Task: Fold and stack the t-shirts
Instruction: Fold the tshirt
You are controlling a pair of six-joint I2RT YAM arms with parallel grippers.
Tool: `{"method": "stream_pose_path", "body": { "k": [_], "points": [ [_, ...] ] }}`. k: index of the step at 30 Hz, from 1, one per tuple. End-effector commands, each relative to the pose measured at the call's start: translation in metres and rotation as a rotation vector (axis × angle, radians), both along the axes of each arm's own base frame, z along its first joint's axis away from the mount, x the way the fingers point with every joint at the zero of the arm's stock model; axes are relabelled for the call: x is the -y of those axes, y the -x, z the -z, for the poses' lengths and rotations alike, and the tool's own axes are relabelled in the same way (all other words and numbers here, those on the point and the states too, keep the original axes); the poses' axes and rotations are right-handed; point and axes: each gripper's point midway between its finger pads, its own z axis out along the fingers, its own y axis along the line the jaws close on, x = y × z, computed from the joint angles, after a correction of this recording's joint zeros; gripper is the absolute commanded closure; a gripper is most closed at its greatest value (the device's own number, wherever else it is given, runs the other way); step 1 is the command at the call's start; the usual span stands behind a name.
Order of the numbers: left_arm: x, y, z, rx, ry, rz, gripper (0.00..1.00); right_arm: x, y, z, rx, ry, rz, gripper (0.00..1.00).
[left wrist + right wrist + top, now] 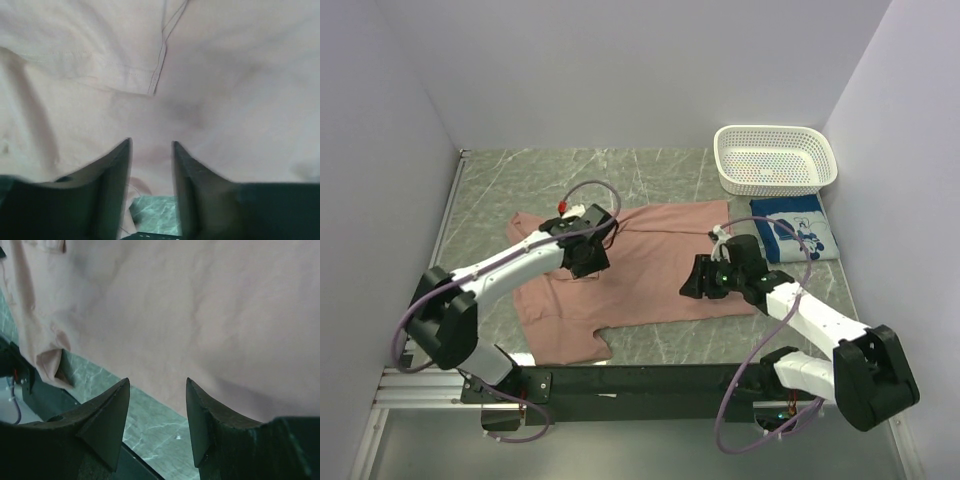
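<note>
The dusty-pink t-shirt [650, 270] lies spread out on the table, plain side up, with no print showing. My left gripper [590, 265] is open and low over its left part. In the left wrist view its jaws [151, 145] stand apart over pink cloth, with a sleeve hem [156, 75] just ahead. My right gripper [688, 285] is open at the shirt's near right edge. In the right wrist view its jaws [157, 382] straddle the hem of the pink cloth [200, 305]. The blue t-shirt [798, 235] with white print lies folded at the right.
A white perforated basket [775, 158] stands at the back right, just behind the blue shirt. The green marble table [570, 175] is walled on the left, back and right. A black rail [640, 380] runs along the near edge.
</note>
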Motion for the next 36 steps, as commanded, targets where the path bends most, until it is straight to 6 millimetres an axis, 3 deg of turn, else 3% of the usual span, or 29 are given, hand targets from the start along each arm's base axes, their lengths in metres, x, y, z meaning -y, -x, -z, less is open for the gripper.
{"method": "stream_pose_path", "body": {
  "k": [1,3,5,7,8,10,11,12,13,15,18,19,20,24,29,36],
  "points": [
    [-0.005,-0.014,-0.033,0.127,0.068,-0.057,0.50,-0.027,-0.016,-0.027,0.068,-0.074,-0.048,0.45],
    [-0.029,-0.025,-0.044,0.180,0.075,-0.110,0.33,-0.043,-0.023,-0.038,0.071,-0.133,-0.052,0.46],
    [-0.048,-0.026,-0.042,0.190,0.092,-0.105,0.25,-0.055,-0.028,-0.046,0.074,-0.169,-0.060,0.48],
    [-0.063,-0.036,-0.042,0.219,0.128,-0.129,0.24,-0.068,-0.036,-0.050,0.065,-0.203,-0.052,0.49],
    [-0.085,-0.038,-0.035,0.218,0.120,-0.151,0.24,-0.079,-0.039,-0.059,0.080,-0.222,-0.070,0.51],
    [-0.091,-0.045,-0.034,0.239,0.168,-0.147,0.24,-0.095,-0.055,-0.067,0.087,-0.248,-0.055,0.55],
    [-0.104,-0.048,-0.028,0.235,0.166,-0.157,0.24,-0.105,-0.055,-0.068,0.084,-0.254,-0.070,0.56],
    [-0.102,-0.050,-0.027,0.229,0.196,-0.145,0.23,-0.113,-0.060,-0.072,0.082,-0.275,-0.066,0.57],
    [-0.104,-0.053,-0.026,0.233,0.202,-0.145,0.23,-0.122,-0.063,-0.062,0.054,-0.269,-0.068,0.57],
    [-0.112,-0.057,-0.019,0.206,0.188,-0.169,0.22,-0.144,-0.072,-0.074,0.068,-0.309,-0.082,0.58],
    [-0.123,-0.054,-0.004,0.163,0.158,-0.222,0.26,-0.169,-0.084,-0.064,0.034,-0.320,-0.097,0.57],
    [-0.128,-0.053,0.002,0.154,0.145,-0.245,0.27,-0.175,-0.086,-0.048,-0.001,-0.307,-0.101,0.57],
    [-0.136,-0.047,0.011,0.130,0.138,-0.296,0.28,-0.183,-0.090,-0.051,0.004,-0.317,-0.111,0.58],
    [-0.159,-0.026,0.037,0.097,0.131,-0.435,0.30,-0.192,-0.095,-0.027,-0.042,-0.307,-0.103,0.58],
    [-0.178,0.004,0.068,0.054,0.133,-0.581,0.35,-0.187,-0.091,0.004,-0.084,-0.263,-0.090,0.58],
    [-0.194,0.048,0.096,-0.095,0.102,-0.723,0.37,-0.181,-0.084,0.023,-0.116,-0.251,-0.071,0.58]
  ]
}}
